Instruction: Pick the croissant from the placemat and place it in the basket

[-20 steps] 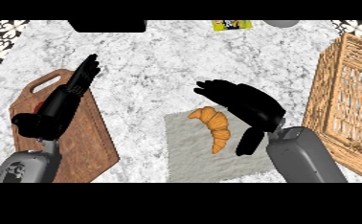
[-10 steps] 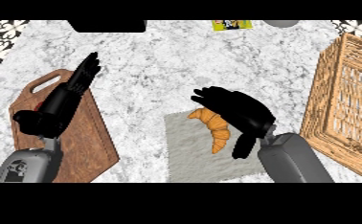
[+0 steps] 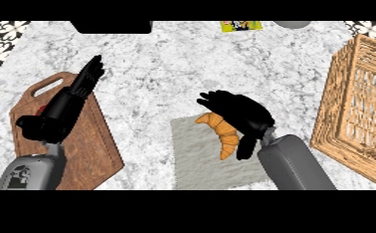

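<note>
On placemat (image 3: 213, 162), croissant (image 3: 222, 131) under right hand (image 3: 242, 111) (fingers extended).

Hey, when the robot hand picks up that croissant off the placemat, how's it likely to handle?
The croissant is probably light for its size and somewhat crushable, being a pastry. Its curved, tapered shape lies flat on the placemat, so it seems unlikely to roll. The right robot hand already covers its right side.

The croissant (image 3: 221, 132) lies on the placemat (image 3: 202, 162), between the cutting board (image 3: 94, 150) left and basket (image 3: 348, 112) right.
</note>
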Action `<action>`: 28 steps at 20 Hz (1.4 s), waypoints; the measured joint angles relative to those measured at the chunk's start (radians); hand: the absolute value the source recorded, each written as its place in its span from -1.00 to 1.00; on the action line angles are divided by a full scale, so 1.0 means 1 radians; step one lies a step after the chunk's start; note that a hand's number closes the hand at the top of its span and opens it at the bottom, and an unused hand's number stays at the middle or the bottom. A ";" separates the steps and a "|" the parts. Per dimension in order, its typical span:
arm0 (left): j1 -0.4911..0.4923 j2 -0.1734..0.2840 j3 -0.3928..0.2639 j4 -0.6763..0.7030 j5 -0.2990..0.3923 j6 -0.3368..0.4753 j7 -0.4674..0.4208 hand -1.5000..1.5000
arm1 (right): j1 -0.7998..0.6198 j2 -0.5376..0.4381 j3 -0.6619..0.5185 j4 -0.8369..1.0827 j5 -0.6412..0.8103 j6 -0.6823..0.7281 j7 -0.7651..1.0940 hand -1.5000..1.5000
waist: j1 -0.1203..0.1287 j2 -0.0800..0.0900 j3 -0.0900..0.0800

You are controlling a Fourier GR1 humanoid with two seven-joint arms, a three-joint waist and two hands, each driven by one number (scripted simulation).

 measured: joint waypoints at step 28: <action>0.030 -0.037 0.036 -0.051 -0.032 -0.039 0.024 0.00 | 0.010 0.019 0.052 0.103 0.219 -0.119 -0.111 1.00 | -0.007 -0.020 -0.013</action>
